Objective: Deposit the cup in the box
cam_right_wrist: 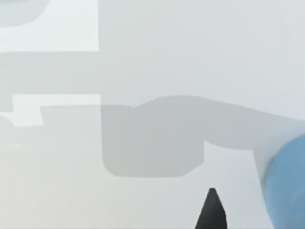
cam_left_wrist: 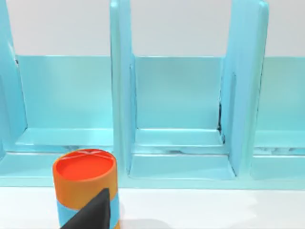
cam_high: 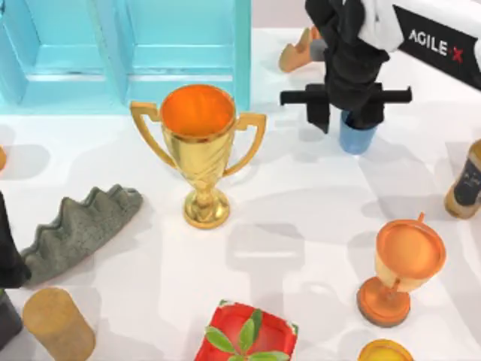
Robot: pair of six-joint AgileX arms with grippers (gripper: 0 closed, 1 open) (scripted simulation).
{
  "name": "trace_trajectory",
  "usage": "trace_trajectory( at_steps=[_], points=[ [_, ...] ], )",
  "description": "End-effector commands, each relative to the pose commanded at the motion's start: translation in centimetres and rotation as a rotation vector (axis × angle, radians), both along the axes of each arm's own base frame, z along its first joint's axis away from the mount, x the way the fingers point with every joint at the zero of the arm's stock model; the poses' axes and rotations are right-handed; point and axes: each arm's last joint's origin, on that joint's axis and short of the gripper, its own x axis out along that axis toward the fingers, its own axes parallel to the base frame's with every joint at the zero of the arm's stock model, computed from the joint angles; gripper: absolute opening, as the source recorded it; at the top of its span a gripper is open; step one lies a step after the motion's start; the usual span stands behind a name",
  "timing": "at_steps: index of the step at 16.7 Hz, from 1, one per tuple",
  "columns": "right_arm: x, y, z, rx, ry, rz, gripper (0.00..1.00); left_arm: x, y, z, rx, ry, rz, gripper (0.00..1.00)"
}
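The cup (cam_high: 357, 140) is a small blue tumbler standing upright at the back right of the table; its blue side also shows close up (cam_right_wrist: 286, 186). My right gripper (cam_high: 344, 124) hangs straight over it, open, one finger to the cup's left and the other over its rim. One dark fingertip (cam_right_wrist: 212, 212) stands apart from the cup wall. The box (cam_high: 188, 60) is a light blue divided case at the back left, and its compartments (cam_left_wrist: 178, 138) face the left wrist camera. My left arm (cam_high: 6, 252) is parked at the left edge, with one fingertip (cam_left_wrist: 93, 213) showing.
A gold trophy (cam_high: 197, 150) stands between the cup and the box. An orange goblet (cam_high: 402, 267) is at the front right, a bottle (cam_high: 467, 184) at the right edge. A grey ridged lump (cam_high: 79, 226), tan cylinder (cam_high: 56, 323) and red packet (cam_high: 244, 335) lie in front. An orange can (cam_left_wrist: 86, 188) stands before the box.
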Motion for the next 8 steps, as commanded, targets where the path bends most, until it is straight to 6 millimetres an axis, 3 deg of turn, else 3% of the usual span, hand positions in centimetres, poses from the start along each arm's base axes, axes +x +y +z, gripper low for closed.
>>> trace_trajectory(
  at_steps=[2,8],
  points=[
    [0.00,0.00,0.00,0.000,0.000,0.000,0.02,0.00,0.00,0.00,0.000,0.000,0.000,1.00],
    [0.00,0.00,0.00,0.000,0.000,0.000,0.00,0.00,0.00,0.00,0.000,0.000,0.000,1.00]
  ],
)
